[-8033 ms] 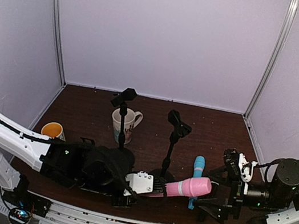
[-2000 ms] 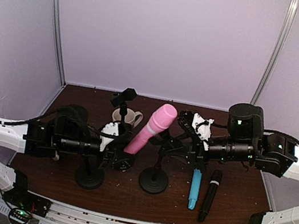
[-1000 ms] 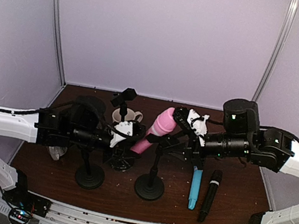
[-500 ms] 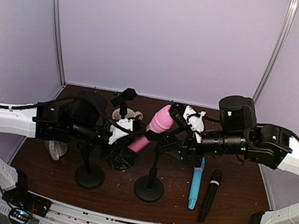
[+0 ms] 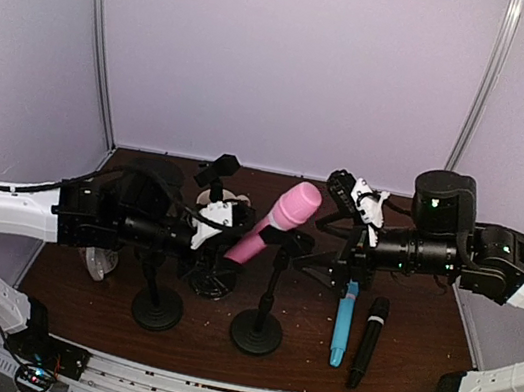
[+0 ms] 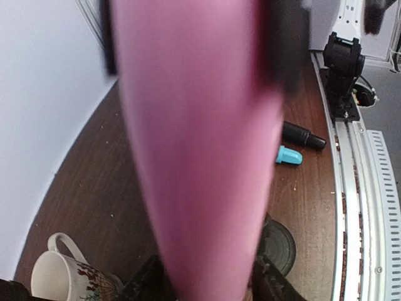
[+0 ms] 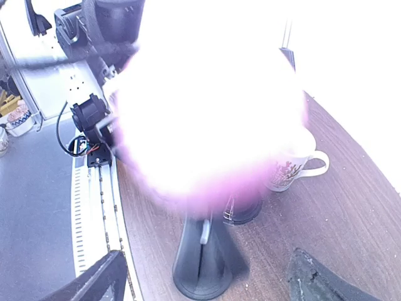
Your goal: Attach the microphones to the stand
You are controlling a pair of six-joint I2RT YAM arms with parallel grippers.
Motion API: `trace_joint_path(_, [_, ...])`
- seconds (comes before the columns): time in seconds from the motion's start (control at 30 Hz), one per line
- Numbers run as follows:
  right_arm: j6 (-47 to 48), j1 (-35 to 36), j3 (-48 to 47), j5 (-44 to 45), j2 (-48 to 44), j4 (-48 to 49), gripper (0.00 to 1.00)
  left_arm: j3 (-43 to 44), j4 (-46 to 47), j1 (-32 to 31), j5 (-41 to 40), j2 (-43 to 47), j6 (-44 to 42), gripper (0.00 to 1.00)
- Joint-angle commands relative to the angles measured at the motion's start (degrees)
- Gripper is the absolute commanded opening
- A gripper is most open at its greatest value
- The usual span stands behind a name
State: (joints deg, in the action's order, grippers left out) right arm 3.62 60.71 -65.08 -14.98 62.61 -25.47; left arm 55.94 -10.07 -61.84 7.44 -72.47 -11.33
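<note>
Pale lilac walls close round the dark brown counter (image 5: 414,370), seen from above. On it the pink microphone (image 5: 276,221) sits tilted in the clip of the right-hand stand (image 5: 263,303), head up and to the right. The left-hand stand (image 5: 158,310) has an empty clip. The blue microphone (image 5: 343,322) and the black microphone (image 5: 367,342) lie side by side on the counter, right of the stands. Your left fingers (image 5: 233,232) are at the pink one's lower end. Your right fingers (image 5: 341,184) stand wide, clear of its head.

From the left wrist, the pink body fills the view, blurred, passing between the left fingers (image 6: 145,287). You cannot tell here whether the pads press it or merely flank it. A mug (image 6: 62,276) shows at the lower left.

From the right wrist, the head is a glare of white. The right fingers (image 7: 94,282) sit far apart at the lower corners, holding nothing, with the stand (image 7: 203,257) below.

I judge the step to be the release. Open the left fingers fully before you move, then draw back along the microphone's own line, not sideways. A nudge at the low end could lever it out of the clip or tip the stand.
</note>
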Motion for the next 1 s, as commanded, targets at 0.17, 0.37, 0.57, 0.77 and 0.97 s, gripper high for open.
trace_joint_path(0.17, [-5.18, -0.12, 3.59, 2.25, -5.06, 1.30, 0.90, 5.23, 6.04, -0.21, 5.17, 6.03, 3.16, 0.84])
trace_joint_path(0.37, [-8.68, -0.02, 6.13, 1.98, -7.18, 0.77, 0.89, 17.19, -7.39, -0.20, 7.43, 0.13, -0.87, 0.85])
trace_joint_path(0.57, [-11.77, 0.32, 10.10, -0.99, -10.62, 3.14, 0.88, 26.31, -19.70, -0.21, 11.78, -6.66, -4.61, 0.78])
trace_joint_path(0.77, [-12.06, 1.73, 10.89, -0.58, -11.37, 3.67, 0.87, 29.90, -24.65, -0.21, 12.64, -8.92, -6.02, 0.70])
trace_joint_path(0.97, [-10.35, 2.11, 10.60, -0.18, -10.76, 1.79, 0.86, 31.78, -27.97, -0.16, 12.44, -10.00, -7.28, 0.59])
